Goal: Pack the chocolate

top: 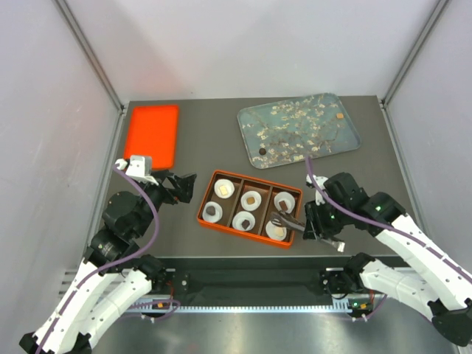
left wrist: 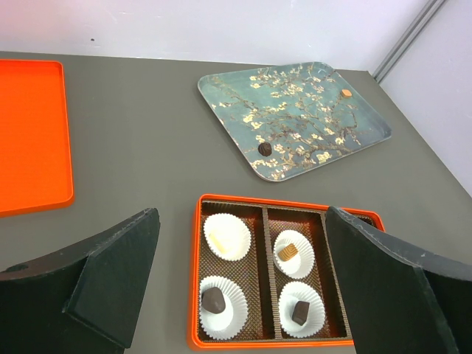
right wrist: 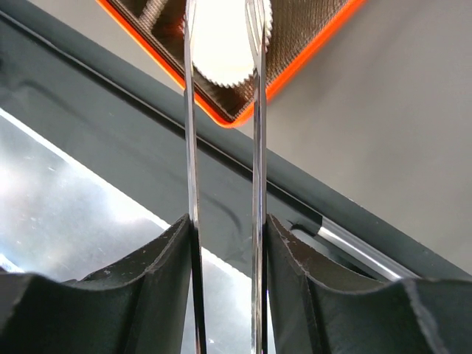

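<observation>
An orange box (top: pixel 200 214) holds several white paper cups. Chocolates lie in cups: pale (left wrist: pixel 216 240), tan (left wrist: pixel 289 251), dark (left wrist: pixel 214 299) and dark (left wrist: pixel 300 312). One dark chocolate (top: pixel 262 148) and a small tan piece (top: pixel 339 116) lie on the blossom tray (top: pixel 346 144). My right gripper (top: pixel 313 221) is shut on metal tongs (top: pixel 284 219). The tong tips reach over the box's front-right cup (right wrist: pixel 221 44). They hold no piece. My left gripper (top: pixel 181 188) is open and empty, just left of the box.
A flat orange lid (top: pixel 151 135) lies at the back left, also in the left wrist view (left wrist: pixel 29 133). The table's front edge and a metal rail (right wrist: pixel 354 243) run just under the right gripper (right wrist: pixel 225 221). Grey walls enclose the table.
</observation>
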Controlling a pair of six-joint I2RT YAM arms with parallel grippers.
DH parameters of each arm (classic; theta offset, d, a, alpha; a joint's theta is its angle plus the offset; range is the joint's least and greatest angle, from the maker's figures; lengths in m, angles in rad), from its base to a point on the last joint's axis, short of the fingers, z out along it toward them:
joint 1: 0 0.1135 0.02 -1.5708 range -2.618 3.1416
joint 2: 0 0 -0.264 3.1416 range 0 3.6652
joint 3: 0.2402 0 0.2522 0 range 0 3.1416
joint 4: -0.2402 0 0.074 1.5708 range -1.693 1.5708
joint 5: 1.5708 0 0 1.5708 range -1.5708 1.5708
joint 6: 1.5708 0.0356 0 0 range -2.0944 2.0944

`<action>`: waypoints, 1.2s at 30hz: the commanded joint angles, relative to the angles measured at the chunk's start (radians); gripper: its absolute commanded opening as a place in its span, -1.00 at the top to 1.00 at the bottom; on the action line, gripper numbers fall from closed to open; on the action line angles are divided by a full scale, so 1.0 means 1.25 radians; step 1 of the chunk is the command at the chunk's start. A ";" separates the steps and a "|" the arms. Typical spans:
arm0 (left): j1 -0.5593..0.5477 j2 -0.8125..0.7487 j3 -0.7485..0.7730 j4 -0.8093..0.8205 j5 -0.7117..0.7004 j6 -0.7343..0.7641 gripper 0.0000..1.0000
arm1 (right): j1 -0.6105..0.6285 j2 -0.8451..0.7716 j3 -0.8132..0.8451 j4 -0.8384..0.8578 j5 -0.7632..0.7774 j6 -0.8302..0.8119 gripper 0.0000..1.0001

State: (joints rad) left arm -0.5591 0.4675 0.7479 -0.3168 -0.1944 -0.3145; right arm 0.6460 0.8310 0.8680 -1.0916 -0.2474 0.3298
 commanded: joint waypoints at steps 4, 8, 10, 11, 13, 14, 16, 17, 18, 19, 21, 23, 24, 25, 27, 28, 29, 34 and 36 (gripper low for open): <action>0.002 -0.002 -0.001 0.044 0.018 -0.005 -0.98 | 0.011 0.032 0.199 0.016 0.088 0.021 0.23; 0.002 0.002 0.002 0.039 0.034 -0.012 -0.98 | 0.006 0.109 0.264 0.003 0.293 0.004 0.23; 0.002 -0.001 0.001 0.037 0.041 -0.015 -0.98 | -0.018 0.173 0.277 0.006 0.385 -0.006 0.24; 0.002 -0.001 0.001 0.039 0.045 -0.016 -0.98 | -0.031 0.193 0.287 0.012 0.415 -0.009 0.24; 0.002 -0.003 0.001 0.036 0.046 -0.017 -0.98 | -0.078 0.243 0.296 0.029 0.464 -0.017 0.24; 0.002 -0.007 -0.001 0.037 0.046 -0.017 -0.98 | -0.103 0.255 0.297 0.035 0.475 -0.022 0.24; 0.002 -0.007 -0.001 0.036 0.045 -0.017 -0.98 | -0.179 0.287 0.290 0.053 0.490 -0.021 0.24; 0.002 -0.007 -0.001 0.035 0.044 -0.017 -0.98 | -0.204 0.295 0.279 0.063 0.490 -0.010 0.22; 0.002 -0.007 0.002 0.033 0.037 -0.017 -0.98 | -0.231 0.298 0.265 0.077 0.494 0.002 0.21; 0.002 -0.005 0.004 0.026 0.034 -0.017 -0.98 | -0.284 0.299 0.251 0.102 0.494 0.015 0.21; 0.002 -0.005 0.007 0.028 0.034 -0.017 -0.98 | -0.361 0.285 0.192 0.140 0.473 0.042 0.21; 0.002 -0.008 0.005 0.030 0.036 -0.018 -0.98 | -0.400 0.274 0.140 0.201 0.464 0.042 0.21; 0.002 -0.010 0.004 0.029 0.040 -0.018 -0.98 | -0.423 0.273 0.128 0.219 0.471 0.038 0.21; 0.002 -0.011 0.004 0.031 0.040 -0.018 -0.98 | -0.433 0.275 0.101 0.243 0.476 0.033 0.21; 0.002 -0.012 0.004 0.031 0.045 -0.018 -0.98 | -0.449 0.289 0.071 0.316 0.489 0.022 0.18; 0.002 -0.012 0.004 0.033 0.049 -0.020 -0.98 | -0.454 0.298 0.048 0.334 0.500 0.026 0.10; 0.002 -0.013 0.005 0.031 0.051 -0.021 -0.98 | -0.458 0.324 0.042 0.362 0.525 0.043 0.04; 0.002 -0.019 0.003 0.034 0.055 -0.023 -0.98 | -0.465 0.383 -0.027 0.499 0.566 0.036 0.07; 0.002 -0.021 0.003 0.034 0.056 -0.023 -0.98 | -0.481 0.409 -0.038 0.555 0.495 0.011 0.05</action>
State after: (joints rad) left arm -0.5591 0.4511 0.7479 -0.3164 -0.1383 -0.3389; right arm 0.0788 1.3193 0.8387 -0.5854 0.3943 0.3664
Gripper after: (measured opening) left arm 0.991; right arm 0.473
